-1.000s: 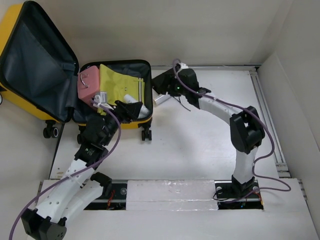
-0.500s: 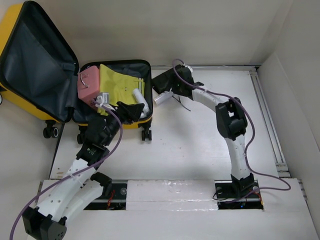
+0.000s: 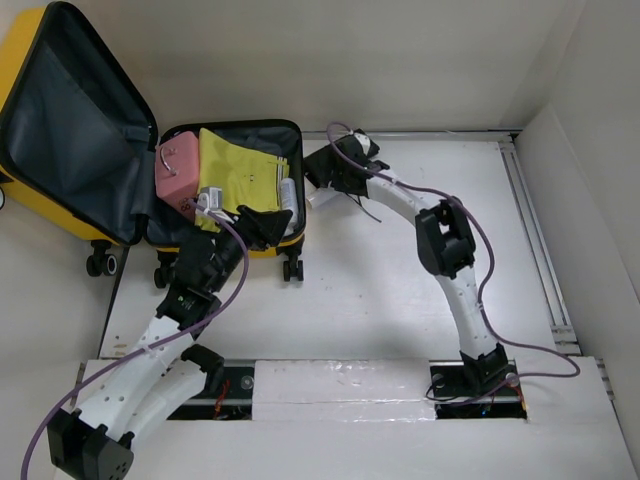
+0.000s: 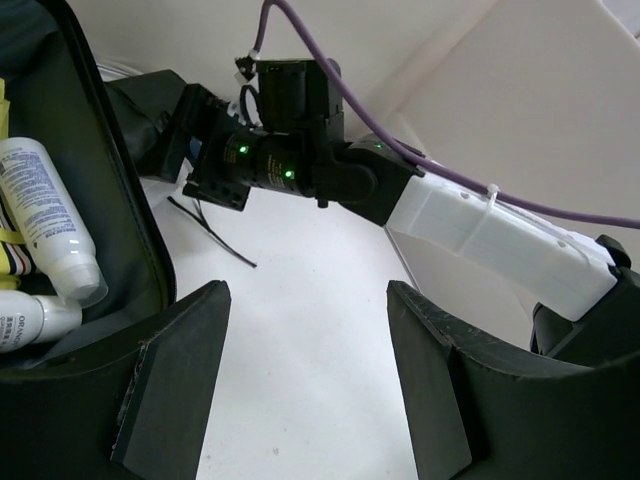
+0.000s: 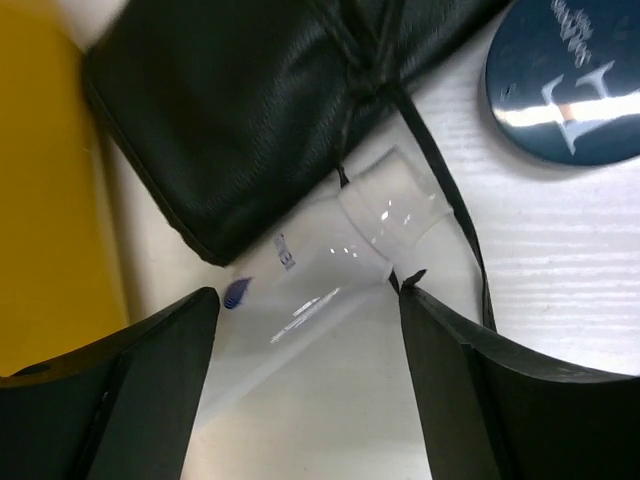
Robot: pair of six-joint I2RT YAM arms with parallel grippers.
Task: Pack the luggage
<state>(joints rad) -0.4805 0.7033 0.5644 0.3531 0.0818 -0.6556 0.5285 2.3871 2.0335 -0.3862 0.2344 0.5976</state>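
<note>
Inside luggage (image 3: 70, 130): pink case (image 3: 178, 172), yellow bag (image 3: 240, 170), bottles (image 4: 45, 215); unpacked beside it: black pouch (image 5: 270, 110), clear bottle (image 5: 330, 290); left gripper (image 4: 305, 300), right gripper (image 5: 308, 300) open, empty.

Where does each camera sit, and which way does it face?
Top external: above and behind both arms, looking down on them and the open luggage.
Left wrist: at the luggage edge, facing the right arm past the left gripper.
Right wrist: looking down at a clear bottle below the right gripper.
Shared: right arm, in top and left wrist.

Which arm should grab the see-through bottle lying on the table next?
Right. The right gripper, jaws open, hangs directly over the clear bottle beside the black pouch; the left gripper hovers empty at the yellow suitcase.
</note>
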